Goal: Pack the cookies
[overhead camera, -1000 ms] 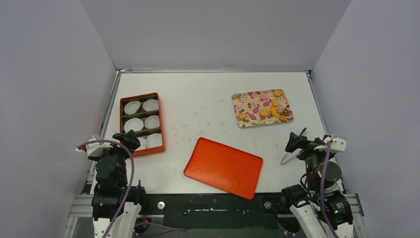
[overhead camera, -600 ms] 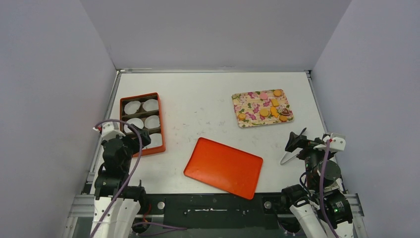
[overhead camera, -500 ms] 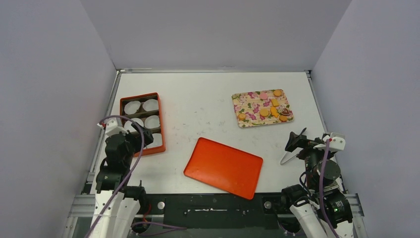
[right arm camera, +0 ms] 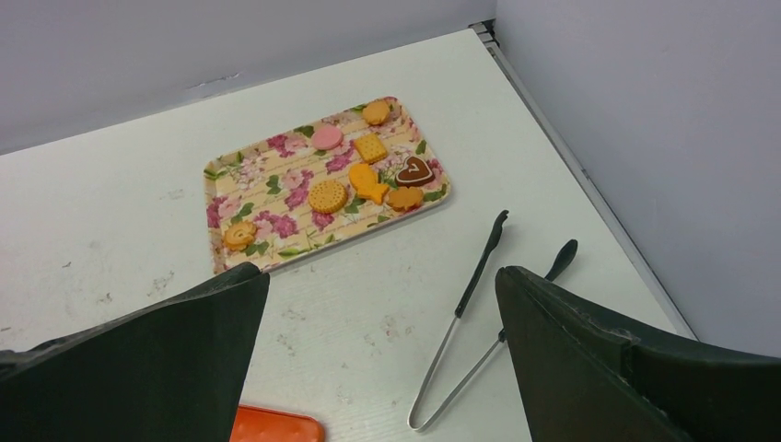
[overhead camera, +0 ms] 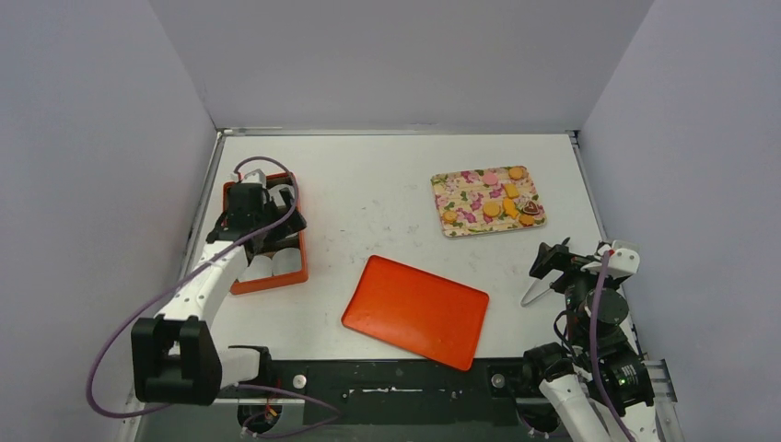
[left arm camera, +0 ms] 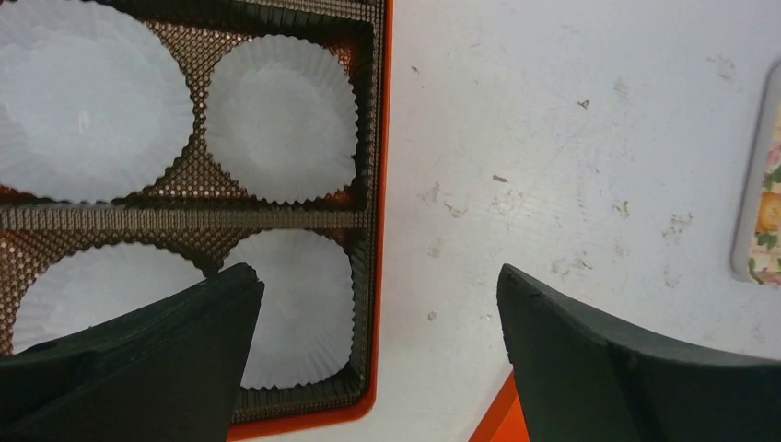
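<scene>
Eight cookies lie on the flowered tray at the far right of the surface, none yet in the orange box over on the left, whose white paper cups look bare. The left pincer hovers over that box with its fingers spread wide and holding nothing, one finger above the cups and the other above bare surface, so it straddles the box's right-hand wall. The right pincer is likewise spread and empty, raised near the right edge, with a pair of metal tongs lying just ahead of it, between it and the tray. The orange lid sits apart in the middle

My guess is the box is to be pulled nearer the tray, or steadied, while the right arm goes for the tongs. For the box, I'd come straight down over that wall and pinch only the rim, keeping clear of the cups, since they look flimsy enough to crumple or lift out. For the tongs, close across both arms partway along, not at the bend, or they'll swivel
</scene>
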`<state>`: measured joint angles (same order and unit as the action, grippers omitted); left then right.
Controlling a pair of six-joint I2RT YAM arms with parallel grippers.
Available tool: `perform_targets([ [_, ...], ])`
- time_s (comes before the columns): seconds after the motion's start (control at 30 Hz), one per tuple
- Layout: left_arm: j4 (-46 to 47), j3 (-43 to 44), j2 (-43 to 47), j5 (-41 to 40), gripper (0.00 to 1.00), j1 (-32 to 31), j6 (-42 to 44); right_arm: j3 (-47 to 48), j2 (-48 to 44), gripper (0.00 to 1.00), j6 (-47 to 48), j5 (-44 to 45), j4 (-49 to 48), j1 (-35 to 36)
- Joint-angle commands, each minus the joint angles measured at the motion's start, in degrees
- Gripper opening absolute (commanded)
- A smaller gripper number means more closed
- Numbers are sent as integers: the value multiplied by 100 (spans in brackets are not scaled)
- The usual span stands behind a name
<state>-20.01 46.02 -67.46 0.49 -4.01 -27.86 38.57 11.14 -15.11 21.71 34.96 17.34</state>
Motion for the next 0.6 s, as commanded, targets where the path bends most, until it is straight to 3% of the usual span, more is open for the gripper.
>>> perform_targets([
  [0.0, 325, 850, -910, -111, 96, 10, 545, 207, 27, 100, -95, 198, -39, 11],
  [0.27, 77, 1982, -2492, -401, 92, -173, 967, 213, -23, 100, -148, 295, -1, -14],
  [0.57, -172, 2838, -3492, -485, 89, -658, 1294, 213, -77, 100, -215, 413, 28, -49],
])
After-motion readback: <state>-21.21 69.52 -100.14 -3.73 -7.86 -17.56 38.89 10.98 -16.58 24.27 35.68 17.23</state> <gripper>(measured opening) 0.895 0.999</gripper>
